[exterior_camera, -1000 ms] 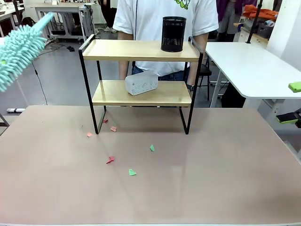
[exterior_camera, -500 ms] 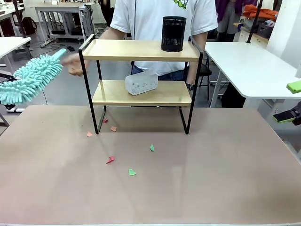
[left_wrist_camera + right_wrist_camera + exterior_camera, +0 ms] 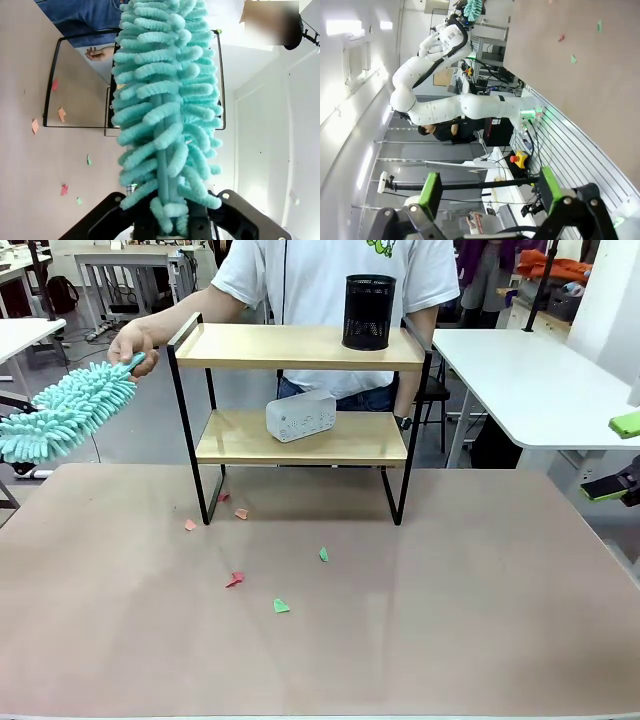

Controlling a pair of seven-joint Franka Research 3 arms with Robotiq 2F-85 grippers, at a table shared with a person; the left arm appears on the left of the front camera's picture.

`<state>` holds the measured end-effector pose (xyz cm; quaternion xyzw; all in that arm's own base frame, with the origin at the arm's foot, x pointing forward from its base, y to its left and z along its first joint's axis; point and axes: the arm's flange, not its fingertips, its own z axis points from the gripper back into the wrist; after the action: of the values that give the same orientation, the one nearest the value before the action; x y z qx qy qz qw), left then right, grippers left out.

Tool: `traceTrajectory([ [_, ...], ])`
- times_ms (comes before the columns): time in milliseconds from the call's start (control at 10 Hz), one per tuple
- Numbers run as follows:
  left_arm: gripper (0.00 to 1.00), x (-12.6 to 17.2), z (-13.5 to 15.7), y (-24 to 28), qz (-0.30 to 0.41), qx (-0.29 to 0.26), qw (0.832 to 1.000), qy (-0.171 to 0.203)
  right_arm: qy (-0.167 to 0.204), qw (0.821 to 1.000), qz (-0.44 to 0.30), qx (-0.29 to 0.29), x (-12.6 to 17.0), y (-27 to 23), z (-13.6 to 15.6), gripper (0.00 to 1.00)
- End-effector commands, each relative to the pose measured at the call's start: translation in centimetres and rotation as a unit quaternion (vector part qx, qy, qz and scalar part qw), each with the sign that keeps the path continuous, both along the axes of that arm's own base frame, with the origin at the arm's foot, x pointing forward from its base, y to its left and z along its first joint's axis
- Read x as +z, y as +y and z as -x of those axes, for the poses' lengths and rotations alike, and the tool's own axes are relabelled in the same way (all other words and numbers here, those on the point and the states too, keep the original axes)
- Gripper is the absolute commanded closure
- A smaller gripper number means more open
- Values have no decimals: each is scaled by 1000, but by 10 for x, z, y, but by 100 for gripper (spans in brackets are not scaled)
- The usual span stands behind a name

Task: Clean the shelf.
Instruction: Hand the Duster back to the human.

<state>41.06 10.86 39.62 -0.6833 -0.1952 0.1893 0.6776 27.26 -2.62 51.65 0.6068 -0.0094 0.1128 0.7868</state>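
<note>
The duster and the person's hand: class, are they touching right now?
Touching. In the front view the person's hand is closed around the tip of the duster, just left of the shelf.

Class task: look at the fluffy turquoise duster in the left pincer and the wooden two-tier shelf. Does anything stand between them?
Yes. A person's hand grips the tip of the fluffy turquoise duster held by the left pincer, just left of the wooden two-tier shelf in its black metal frame. No other object lies in the gap.
</note>
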Motion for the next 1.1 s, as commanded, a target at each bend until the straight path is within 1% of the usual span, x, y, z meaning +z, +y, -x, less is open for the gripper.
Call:
traceTrajectory([
  [0,100,2,1,1,-5,1,1000,-12,-9,1000,6,11,0,-5,-1,0],
  [300,100,2,1,1,-5,1,1000,-12,-9,1000,6,11,0,-5,-1,0],
  [400,24,0,0,0,-1,0,1000,-1,-9,1000,6,11,0,-5,-1,0],
  [500,25,0,0,-1,5,1,1000,-1,-9,1000,6,11,0,-5,-1,0],
  [600,0,1,0,-1,5,1,1000,-2,-9,1000,6,11,0,-5,-1,0],
  [900,0,3,2,-1,6,-5,1000,-4,-9,1000,6,11,0,-5,-1,0],
  [1000,0,4,4,-1,6,-11,1000,-12,-9,1000,6,11,0,-5,-1,0],
])
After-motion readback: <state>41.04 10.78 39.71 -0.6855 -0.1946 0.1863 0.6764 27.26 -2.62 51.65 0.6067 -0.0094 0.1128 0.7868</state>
